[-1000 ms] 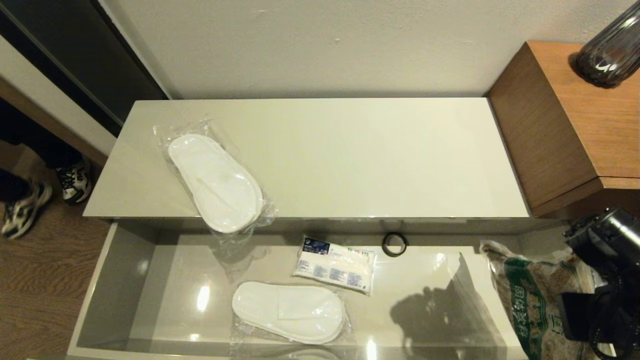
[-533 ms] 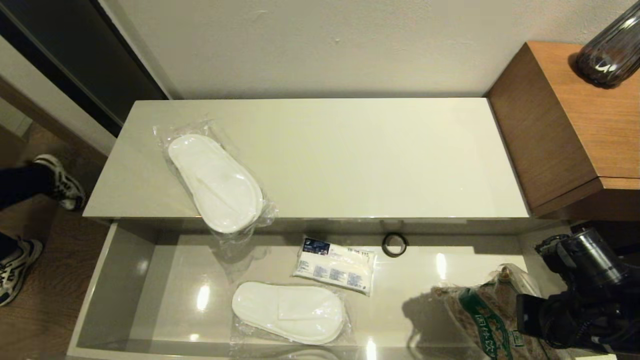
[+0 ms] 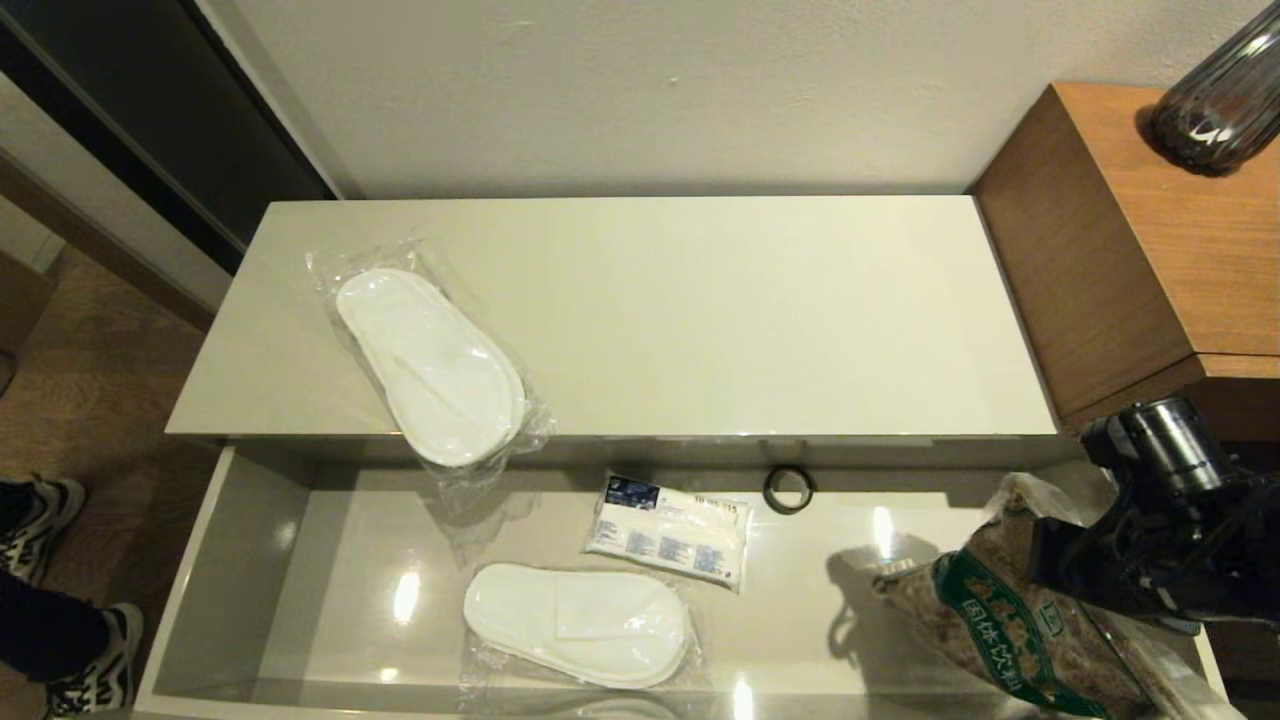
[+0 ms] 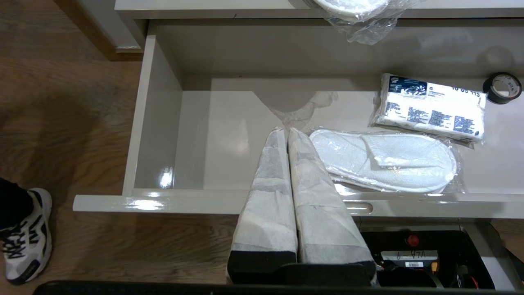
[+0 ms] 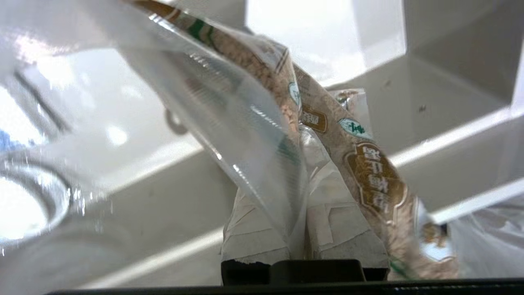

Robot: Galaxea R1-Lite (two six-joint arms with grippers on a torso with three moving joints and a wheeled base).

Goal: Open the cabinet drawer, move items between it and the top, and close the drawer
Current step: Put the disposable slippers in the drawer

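Grain bag (image 3: pixel 1010 620) is held pinched by its clear plastic edge in the right gripper (image 5: pixel 305 241) fingers over the open drawer's (image 3: pixel 240 560) right end; next, it is to be lowered into the drawer there and let go; left gripper (image 4: pixel 286 135), fingers closed on nothing, is parked at the drawer front.

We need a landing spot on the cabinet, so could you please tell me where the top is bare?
The top is bare from the slipper pack at its left across to the wooden cube. The drawer is crowded mid-floor: second slipper pack, white packet, black ring. Its left end is free.
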